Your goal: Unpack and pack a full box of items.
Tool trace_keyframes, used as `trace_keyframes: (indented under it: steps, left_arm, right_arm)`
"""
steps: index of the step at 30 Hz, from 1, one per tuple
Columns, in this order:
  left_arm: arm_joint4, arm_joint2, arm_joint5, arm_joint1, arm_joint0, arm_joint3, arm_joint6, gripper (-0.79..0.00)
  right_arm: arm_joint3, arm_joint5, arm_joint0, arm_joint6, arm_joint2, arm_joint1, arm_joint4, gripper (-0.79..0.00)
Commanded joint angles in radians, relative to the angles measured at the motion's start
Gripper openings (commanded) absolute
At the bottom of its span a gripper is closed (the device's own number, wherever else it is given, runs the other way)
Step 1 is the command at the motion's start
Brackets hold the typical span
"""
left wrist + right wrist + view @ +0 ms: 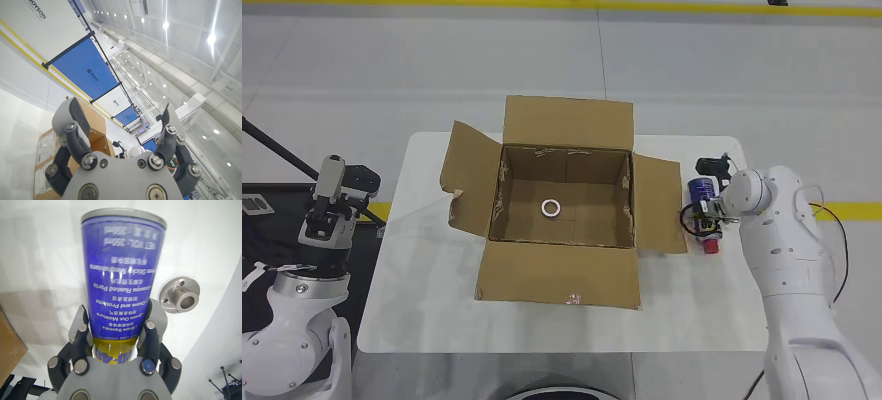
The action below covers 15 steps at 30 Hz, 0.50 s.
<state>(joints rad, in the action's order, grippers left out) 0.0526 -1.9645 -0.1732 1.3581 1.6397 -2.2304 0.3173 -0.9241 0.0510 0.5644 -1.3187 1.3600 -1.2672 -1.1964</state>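
Observation:
An open cardboard box (pixel 560 268) stands in the middle of the white table (pixel 412 300), all its flaps folded out. On its floor lies a small pale ring (pixel 549 208). Just past the box's right flap, my right gripper (pixel 117 313) (pixel 707 215) is closing on a blue and yellow spray can (pixel 122 275) (pixel 701 190) with a red cap, lying on the table. My left gripper (pixel 121 106) (pixel 342 180) is open and holds nothing; it points upward off the table's left edge. Part of the box (pixel 98 136) also appears in the left wrist view.
A metal flange (pixel 179 297) lies on the table close beside the can. Bare table surrounds the box at the front and on the left. A dark stand (pixel 282 150) runs behind the left arm.

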Motion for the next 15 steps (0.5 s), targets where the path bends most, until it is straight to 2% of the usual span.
trace_keyframes:
  steps: [1,7,15]
  left_arm:
    - [0.000,0.000,0.000,0.000,0.000,0.000,0.000,0.000]
    - [0.000,0.000,0.000,0.000,0.000,0.000,0.000,0.000]
    - [0.000,0.000,0.000,0.000,0.000,0.000,0.000,0.000]
  right_arm:
    - [-0.006,-0.002,-0.005,0.005,0.008,0.003,0.007,-0.785]
    - [-0.121,-0.009,0.001,-0.004,0.059,0.020,0.029,-0.785]
    - [-0.472,-0.043,0.047,-0.022,0.151,0.039,0.123,-0.785]
